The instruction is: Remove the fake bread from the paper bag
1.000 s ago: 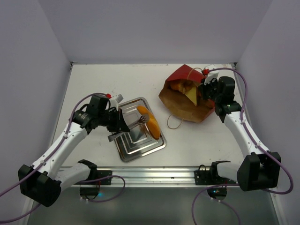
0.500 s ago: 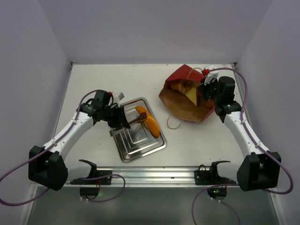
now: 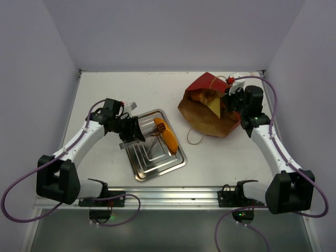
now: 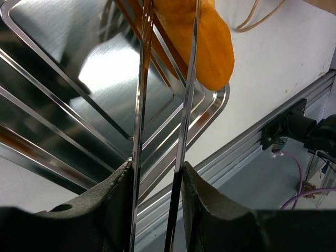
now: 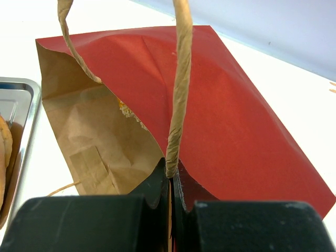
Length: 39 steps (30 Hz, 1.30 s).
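Note:
An orange baguette [image 3: 166, 136] lies on the silver tray [image 3: 157, 160]; it also shows in the left wrist view [image 4: 205, 44]. My left gripper [image 3: 129, 129] is opening around metal tongs [image 3: 149, 134], whose two arms [image 4: 140, 105] reach to the baguette. The dark red paper bag [image 3: 206, 86] lies on its side at the back right, mouth toward the tray, with a pale yellow wedge [image 3: 214, 108] and other golden pieces [image 3: 201, 97] inside. My right gripper [image 3: 229, 100] is shut on the bag's string handle [image 5: 178, 94] and holds the bag [image 5: 220, 105] open.
The second string handle [image 3: 195, 136] loops onto the table between bag and tray. The tray's corner [image 5: 18, 100] shows at the left of the right wrist view. A metal rail [image 3: 168, 195] runs along the near table edge. White walls enclose the table.
My left arm has moved lower, with the tongs. The baguette has come down on the tray. The right arm and bag have not moved.

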Available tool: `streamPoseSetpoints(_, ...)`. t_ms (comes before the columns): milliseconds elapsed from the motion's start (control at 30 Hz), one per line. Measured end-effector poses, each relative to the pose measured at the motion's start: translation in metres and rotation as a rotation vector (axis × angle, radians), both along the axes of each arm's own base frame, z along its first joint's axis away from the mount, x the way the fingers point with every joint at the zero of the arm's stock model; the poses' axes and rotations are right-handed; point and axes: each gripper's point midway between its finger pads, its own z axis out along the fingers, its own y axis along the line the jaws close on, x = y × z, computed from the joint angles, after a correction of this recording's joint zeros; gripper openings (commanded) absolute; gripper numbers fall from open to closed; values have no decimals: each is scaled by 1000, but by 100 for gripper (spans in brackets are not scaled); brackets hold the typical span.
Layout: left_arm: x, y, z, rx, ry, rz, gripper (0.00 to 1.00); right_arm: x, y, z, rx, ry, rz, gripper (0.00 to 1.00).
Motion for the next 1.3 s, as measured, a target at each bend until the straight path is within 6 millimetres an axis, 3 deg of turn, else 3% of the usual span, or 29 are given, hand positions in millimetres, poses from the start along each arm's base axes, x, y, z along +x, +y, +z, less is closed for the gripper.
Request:
streamPoseSetpoints(800, 7, 20, 22, 0, -98, 78, 47, 0, 0, 0, 0, 0, 0, 0)
streamPoseSetpoints(1167, -6, 10, 59, -116, -199, 62, 43, 0, 0, 0, 0, 0, 0, 0)
streamPoseSetpoints(1300, -17, -1, 59, -207, -182, 44, 43, 0, 0, 0, 0, 0, 0, 0)
